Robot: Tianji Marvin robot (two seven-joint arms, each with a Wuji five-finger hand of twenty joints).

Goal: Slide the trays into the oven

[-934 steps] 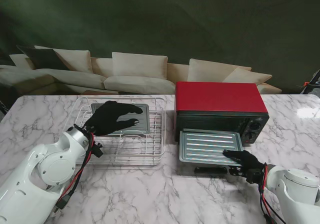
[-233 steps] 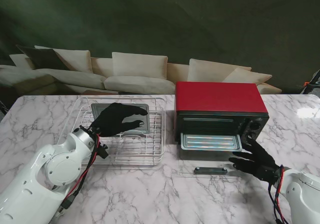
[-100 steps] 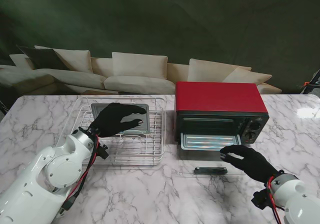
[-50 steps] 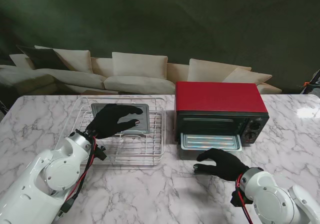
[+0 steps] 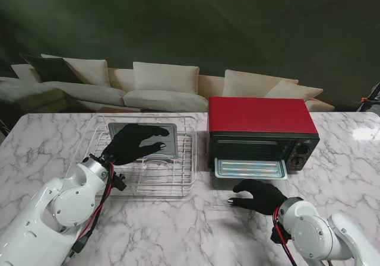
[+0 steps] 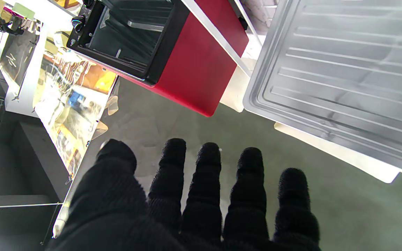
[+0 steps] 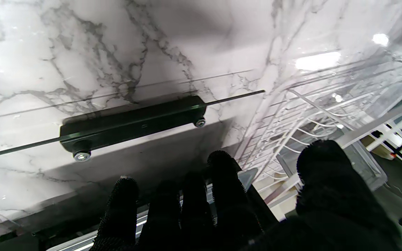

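Note:
The red oven (image 5: 261, 119) stands at the right, its glass door (image 5: 221, 193) folded down flat on the table. A ribbed silver tray (image 5: 249, 168) sits in the oven mouth with its front edge sticking out. My right hand (image 5: 258, 196) hovers open over the door, its fingers spread and pointing left; the black door handle (image 7: 131, 122) lies just past the fingertips (image 7: 222, 164). A second grey tray (image 5: 172, 132) lies in the white wire rack (image 5: 191, 159) at the left. My left hand (image 5: 135, 144) is open above that tray (image 6: 344, 69), holding nothing.
The table is white marble (image 5: 178, 230). The wire rack stands close beside the oven's left side (image 6: 194, 62). A beige sofa (image 5: 160, 88) runs behind the table's far edge. The oven's knobs (image 5: 301, 150) are on its right front.
The first tray has gone from lying out on the door to sitting in the oven mouth. Over the last second my right hand swept left across the door. The left hand barely moved.

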